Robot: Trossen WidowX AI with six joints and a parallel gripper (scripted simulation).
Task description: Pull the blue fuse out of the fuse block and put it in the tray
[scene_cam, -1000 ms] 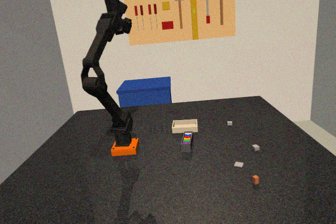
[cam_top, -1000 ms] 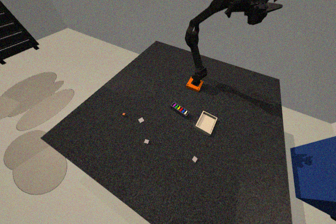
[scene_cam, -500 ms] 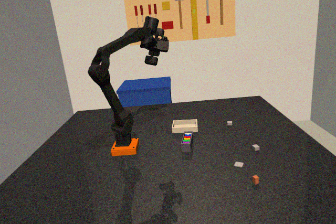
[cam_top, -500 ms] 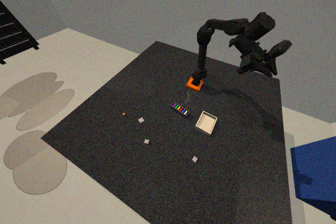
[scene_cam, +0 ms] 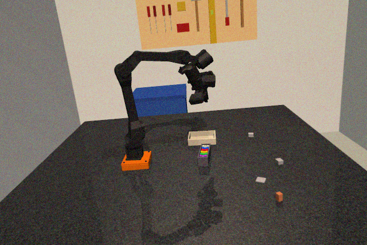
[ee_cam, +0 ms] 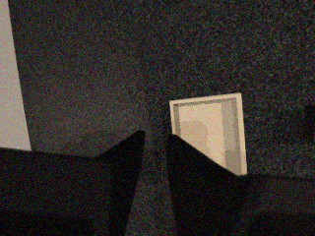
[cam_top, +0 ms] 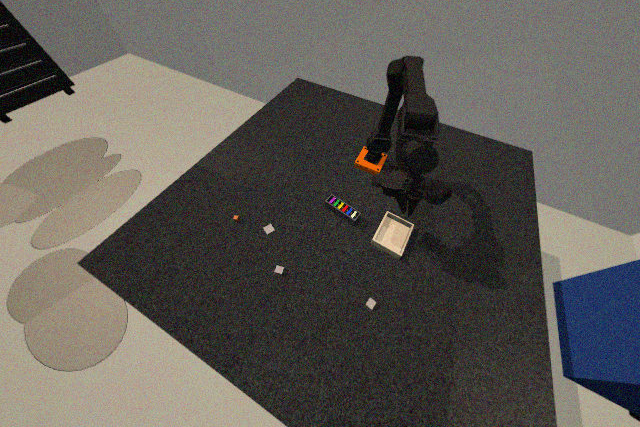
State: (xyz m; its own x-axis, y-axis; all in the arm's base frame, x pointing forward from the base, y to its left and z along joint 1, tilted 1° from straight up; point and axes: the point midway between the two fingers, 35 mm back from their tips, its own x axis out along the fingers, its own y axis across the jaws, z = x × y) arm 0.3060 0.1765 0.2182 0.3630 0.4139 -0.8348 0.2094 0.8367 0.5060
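We found the gripper [scene_cam: 198,98] hanging well above the mat, over the tray [scene_cam: 192,140], its jaws drawn nearly together with only a narrow gap and nothing between them. The blue fuse [cam_top: 350,213] appeared, though tiny in the top view, seated in the fuse block [cam_top: 343,208] beside the tray.

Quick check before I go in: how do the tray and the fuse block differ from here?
The tray is cream, wider and holds nothing; the fuse block is dark, narrow and carries a row of coloured fuses, blue included. The gripper hangs high above the tray, not over the block. Both sit end to end on the dark mat.
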